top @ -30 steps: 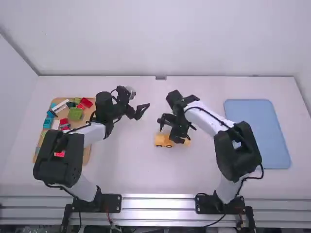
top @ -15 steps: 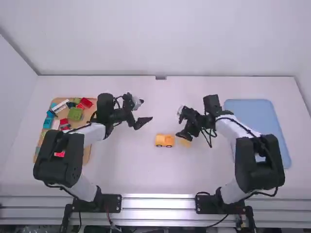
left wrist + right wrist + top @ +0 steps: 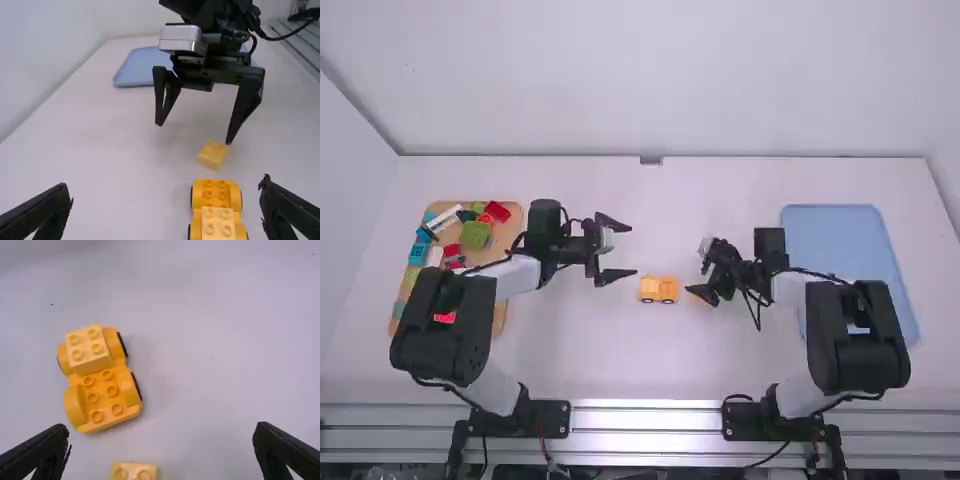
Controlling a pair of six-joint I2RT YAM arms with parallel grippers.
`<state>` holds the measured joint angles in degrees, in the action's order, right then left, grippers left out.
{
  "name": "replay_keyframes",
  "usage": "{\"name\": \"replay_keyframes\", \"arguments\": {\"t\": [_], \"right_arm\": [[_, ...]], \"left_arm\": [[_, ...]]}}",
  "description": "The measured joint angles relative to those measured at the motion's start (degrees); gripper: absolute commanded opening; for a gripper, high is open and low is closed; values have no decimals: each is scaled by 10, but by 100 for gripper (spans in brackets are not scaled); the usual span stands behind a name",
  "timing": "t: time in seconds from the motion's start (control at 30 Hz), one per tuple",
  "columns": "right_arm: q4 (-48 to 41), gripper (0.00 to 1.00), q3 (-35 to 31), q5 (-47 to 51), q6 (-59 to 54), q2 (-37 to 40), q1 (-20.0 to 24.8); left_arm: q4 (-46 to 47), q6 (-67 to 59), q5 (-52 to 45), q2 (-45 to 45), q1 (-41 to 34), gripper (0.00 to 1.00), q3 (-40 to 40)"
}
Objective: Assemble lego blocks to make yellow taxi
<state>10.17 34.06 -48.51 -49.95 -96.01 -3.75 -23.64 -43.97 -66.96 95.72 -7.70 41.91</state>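
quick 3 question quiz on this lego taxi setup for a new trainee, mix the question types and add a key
1. Fill in: the light yellow block on top of the car has ____ studs.
2. Choose: where is the loose yellow block? a) on the car b) on the table c) in the blue tray
3. True or false: the left gripper and the right gripper are both open.

Key: 1. four; 2. b; 3. true
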Motion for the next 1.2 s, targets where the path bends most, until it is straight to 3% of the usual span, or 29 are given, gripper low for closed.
{"name": "replay_keyframes", "arguments": {"t": [0.4, 0.63, 0.7, 0.83, 0.9, 0.97, 1.1, 1.13, 1.2], "right_arm": [[124, 98, -103, -33, -30, -2, 41], [228, 100, -125, -50, -41, -67, 56], [267, 93, -126, -55, -42, -96, 57], [284, 67, -125, -55, -45, -126, 57], [282, 60, -123, -55, -46, -138, 57], [281, 59, -115, -55, -43, -155, 57], [283, 42, -95, -70, -43, -176, 57], [283, 28, -88, -75, -42, -183, 57], [278, 22, -80, -84, -42, -189, 57]], "left_arm": [[16, -9, 59, 11, -40, 99, 0], [-10, -9, 51, 43, -40, 99, 0], [-19, -9, 38, 51, -40, 99, 0], [-24, -9, 26, 54, -40, 99, 0], [-23, -9, 23, 54, -40, 99, 0], [-21, -9, 22, 54, -41, 99, 0], [-17, -9, 21, 54, -41, 99, 0], [-11, -11, 21, 54, -41, 99, 0], [6, -23, 21, 54, -42, 99, 0]]}}
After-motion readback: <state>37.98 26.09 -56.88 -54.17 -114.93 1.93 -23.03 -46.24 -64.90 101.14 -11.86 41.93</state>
